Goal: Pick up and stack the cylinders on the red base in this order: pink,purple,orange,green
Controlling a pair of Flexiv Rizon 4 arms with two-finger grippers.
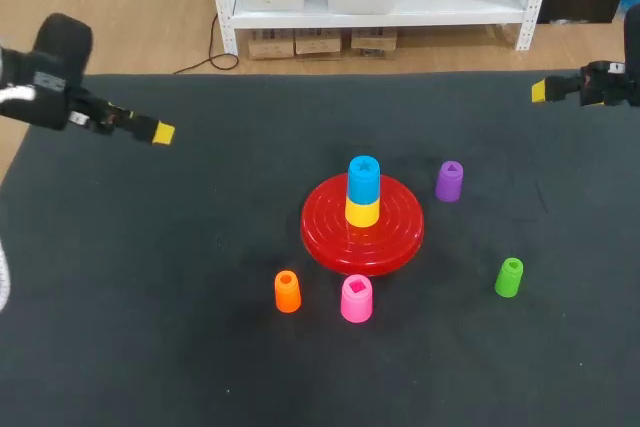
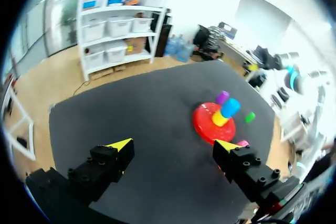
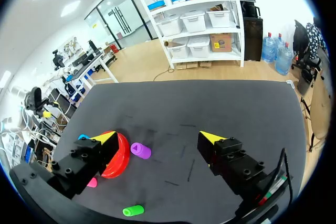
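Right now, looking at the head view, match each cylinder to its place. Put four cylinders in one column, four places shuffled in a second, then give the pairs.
Column 1
1. pink cylinder
2. purple cylinder
3. green cylinder
4. blue cylinder

Column 2
A. stacked on the yellow cylinder, on the red base
B. beside the orange cylinder, on the base's near side
C. just right of the base, level with the stack
D. farthest right, standing alone

Pairs: 1-B, 2-C, 3-D, 4-A

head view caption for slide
Left pincer and right pincer wide of the red base bearing blue cylinder on yellow cylinder; pink cylinder, orange cylinder, purple cylinder, green cylinder around it
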